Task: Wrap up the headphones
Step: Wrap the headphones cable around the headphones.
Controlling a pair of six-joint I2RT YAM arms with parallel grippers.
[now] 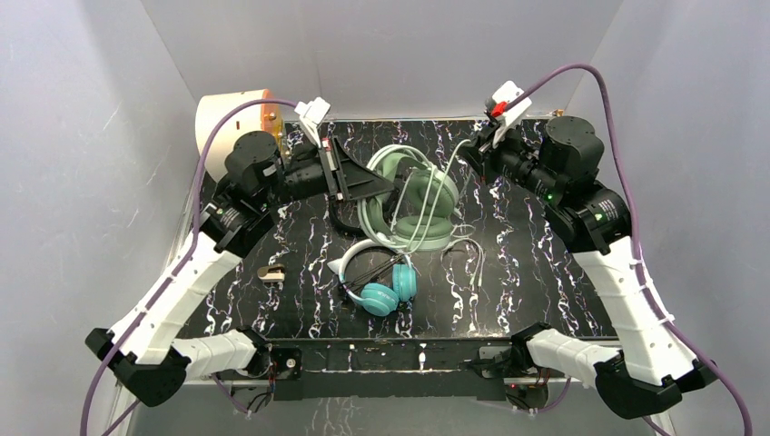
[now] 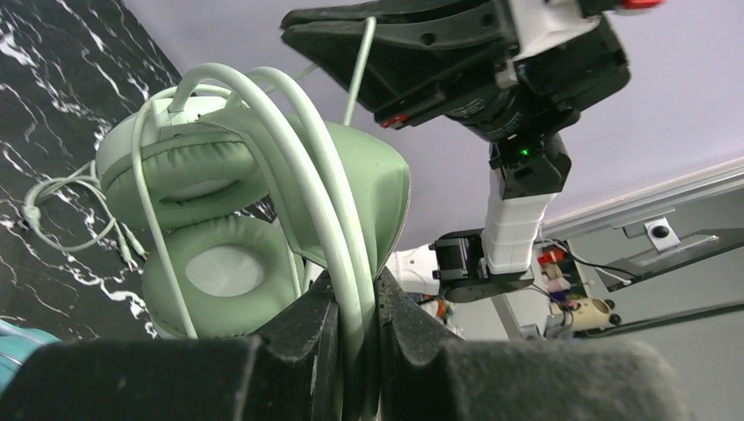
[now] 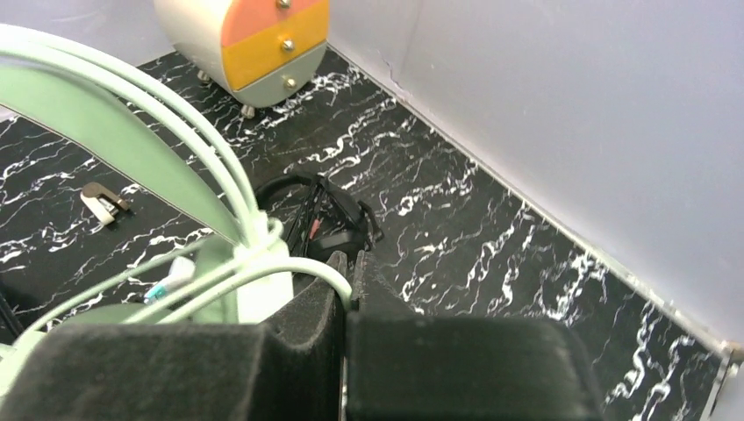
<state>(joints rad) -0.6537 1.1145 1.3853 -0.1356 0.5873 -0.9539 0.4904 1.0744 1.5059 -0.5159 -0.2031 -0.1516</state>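
The pale sage-green headset (image 1: 413, 195) is held up over the middle back of the table. My left gripper (image 1: 377, 182) is shut on its band (image 2: 351, 228), with turns of its light cable (image 2: 158, 237) lying over the ear pads. My right gripper (image 1: 472, 154) is shut on that light cable (image 3: 289, 270), which runs in a slack curve to the headset (image 1: 447, 186). The teal headset (image 1: 381, 291) with a white band lies on the table in front. The black headset (image 3: 320, 219) lies under the green one, partly hidden (image 1: 340, 221).
A small cabinet (image 1: 231, 123) with orange and yellow drawers (image 3: 246, 39) stands at the back left corner. A small clip (image 1: 271, 272) lies on the left of the table. A loose pale cable end (image 1: 472, 259) lies right of the teal headset. Grey walls enclose the table.
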